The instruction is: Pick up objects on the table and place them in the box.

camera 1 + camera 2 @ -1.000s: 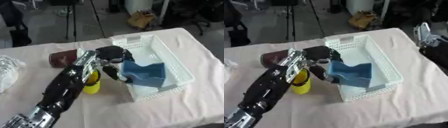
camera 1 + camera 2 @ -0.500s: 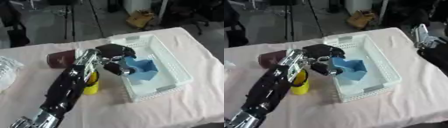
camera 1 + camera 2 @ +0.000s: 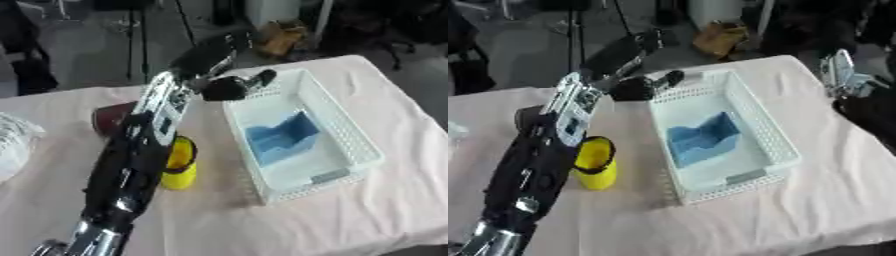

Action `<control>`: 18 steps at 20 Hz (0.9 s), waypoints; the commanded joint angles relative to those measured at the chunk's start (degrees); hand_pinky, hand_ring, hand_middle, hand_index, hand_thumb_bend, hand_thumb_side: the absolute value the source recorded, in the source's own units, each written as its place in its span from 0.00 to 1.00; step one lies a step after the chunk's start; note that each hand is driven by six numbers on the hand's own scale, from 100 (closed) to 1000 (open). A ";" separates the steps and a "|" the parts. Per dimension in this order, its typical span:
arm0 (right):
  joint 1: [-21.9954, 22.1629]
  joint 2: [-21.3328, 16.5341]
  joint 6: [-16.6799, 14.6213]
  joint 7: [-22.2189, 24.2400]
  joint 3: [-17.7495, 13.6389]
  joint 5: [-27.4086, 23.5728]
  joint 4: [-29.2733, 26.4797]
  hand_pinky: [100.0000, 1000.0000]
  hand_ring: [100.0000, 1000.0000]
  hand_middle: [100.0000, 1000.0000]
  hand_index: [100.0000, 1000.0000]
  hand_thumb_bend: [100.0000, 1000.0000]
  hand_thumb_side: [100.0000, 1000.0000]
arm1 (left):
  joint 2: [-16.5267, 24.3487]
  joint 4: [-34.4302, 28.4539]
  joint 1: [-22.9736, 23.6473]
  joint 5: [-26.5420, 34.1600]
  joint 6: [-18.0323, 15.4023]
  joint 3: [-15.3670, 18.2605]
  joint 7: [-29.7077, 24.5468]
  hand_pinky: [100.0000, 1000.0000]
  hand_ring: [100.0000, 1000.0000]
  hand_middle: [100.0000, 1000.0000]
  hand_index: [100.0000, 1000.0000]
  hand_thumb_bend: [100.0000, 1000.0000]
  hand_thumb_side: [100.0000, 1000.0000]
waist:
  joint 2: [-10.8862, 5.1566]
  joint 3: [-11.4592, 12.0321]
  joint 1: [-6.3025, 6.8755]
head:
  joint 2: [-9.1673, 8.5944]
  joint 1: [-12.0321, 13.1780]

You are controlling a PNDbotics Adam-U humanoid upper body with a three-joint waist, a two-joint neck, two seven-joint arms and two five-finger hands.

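The box point(image 3: 350, 131) was white with a lattice-patterned wall. Inside it lay a blue object point(image 3: 280, 137). Beside the box stood a yellow cup point(image 3: 594, 163); beyond that, a dark red item point(image 3: 108, 116). The tablecloth point(image 3: 350, 210) was pale pink.

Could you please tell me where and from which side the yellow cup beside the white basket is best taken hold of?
Grip the upright yellow plastic cup around its round side wall, probably coming from above or the front: its left side is crowded by the robot's left arm, and the white perforated basket stands close on its right. The left robot hand, raised by the basket's far corner, looks nearest.
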 commanded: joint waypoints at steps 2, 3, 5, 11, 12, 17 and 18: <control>0.61 -1.46 0.20 -0.65 -1.44 0.21 -0.70 0.55 0.61 0.78 0.85 0.00 0.36 | 3.50 -3.68 2.09 3.76 -0.47 -0.67 3.68 0.56 0.72 0.78 0.83 0.32 1.00 | -1.83 2.01 -0.58 | 0.51 -1.47; 1.30 -1.97 0.34 -0.95 -1.80 0.44 -0.51 0.55 0.61 0.78 0.85 0.00 0.36 | 4.44 -4.61 3.31 4.57 -0.20 -0.32 4.48 0.55 0.71 0.78 0.83 0.32 1.00 | -2.29 3.05 -0.49 | 0.98 -2.07; 2.64 -3.02 0.59 -1.64 -2.52 0.94 -0.12 0.54 0.61 0.78 0.85 0.00 0.36 | 6.78 -6.98 5.93 6.22 1.03 0.04 6.14 0.52 0.69 0.75 0.81 0.31 0.96 | -3.06 5.45 -0.35 | 1.71 -3.46; 5.69 -5.12 1.23 -4.18 -4.72 2.41 0.71 0.54 0.61 0.78 0.86 0.00 0.37 | 15.10 -11.73 14.37 11.42 6.10 7.18 11.34 0.50 0.67 0.74 0.81 0.32 0.93 | -3.91 12.32 -0.02 | 2.71 -7.53; 6.16 -5.32 1.34 -4.54 -5.05 2.58 0.85 0.54 0.61 0.78 0.86 0.00 0.37 | 16.44 -11.14 15.85 12.34 7.01 8.53 12.25 0.50 0.67 0.74 0.81 0.32 0.93 | -3.94 13.43 -0.13 | 2.76 -8.14; 6.77 -5.32 1.38 -5.02 -5.19 2.77 1.12 0.54 0.61 0.78 0.86 0.00 0.38 | 17.91 -14.86 23.37 16.96 11.63 11.84 16.68 0.48 0.66 0.74 0.81 0.28 0.97 | -3.97 14.29 -0.32 | 3.01 -7.85; 6.95 -5.43 1.48 -5.28 -5.49 2.84 1.20 0.54 0.61 0.78 0.86 0.00 0.38 | 17.05 -14.44 24.81 17.85 12.52 12.65 17.26 0.48 0.66 0.74 0.81 0.28 0.97 | -3.76 15.16 -0.43 | 2.92 -8.01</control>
